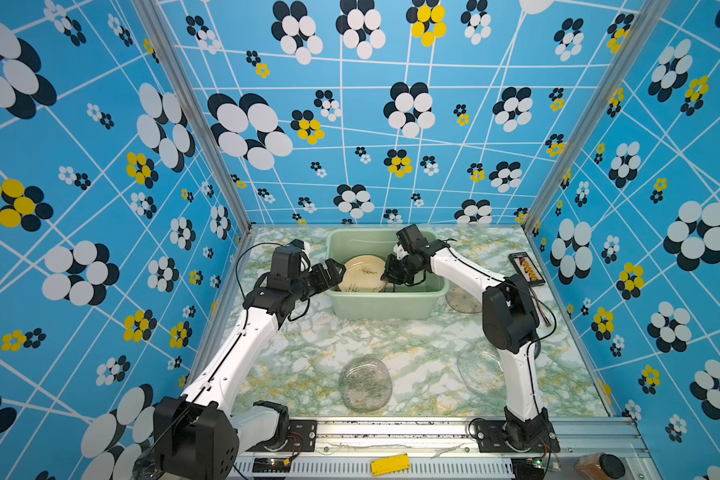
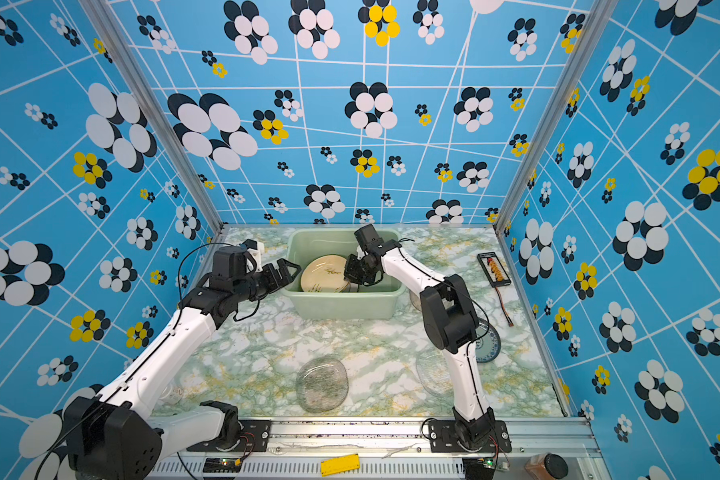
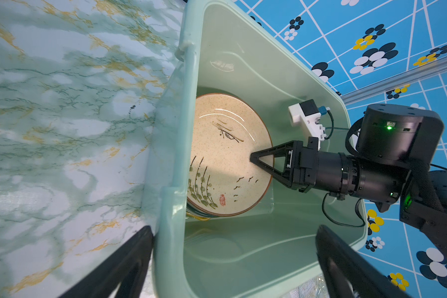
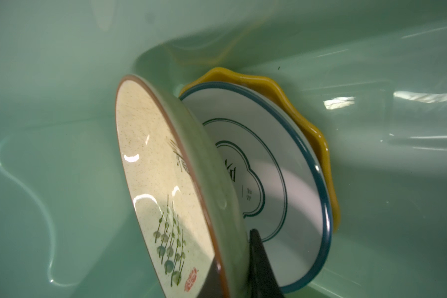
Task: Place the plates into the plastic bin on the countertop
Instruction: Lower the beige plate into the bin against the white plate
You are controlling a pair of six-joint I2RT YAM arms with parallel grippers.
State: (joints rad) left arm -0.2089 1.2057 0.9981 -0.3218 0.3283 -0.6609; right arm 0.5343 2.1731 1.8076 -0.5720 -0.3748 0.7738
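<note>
Right claw (image 3: 252,157) clenched on rim of beige grass-painted plate (image 3: 225,154); plate tilts, raised edge at claw, speckled face, brown edge, red seal.

The left arm (image 1: 241,353) stretches from seven o'clock toward twelve, left claw (image 1: 336,272) spread wide. The right arm (image 1: 516,365) rises from five o'clock, elbow bent, right claw (image 3: 253,157) pinched on the beige plate (image 3: 225,160).

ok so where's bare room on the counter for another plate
Bare countertop between the plastic bin and the front clear glass plate, and left of that plate. Crowded right side: smoky plate, second clear plate, right arm. In the bin: right gripper gripping the beige plate.
</note>
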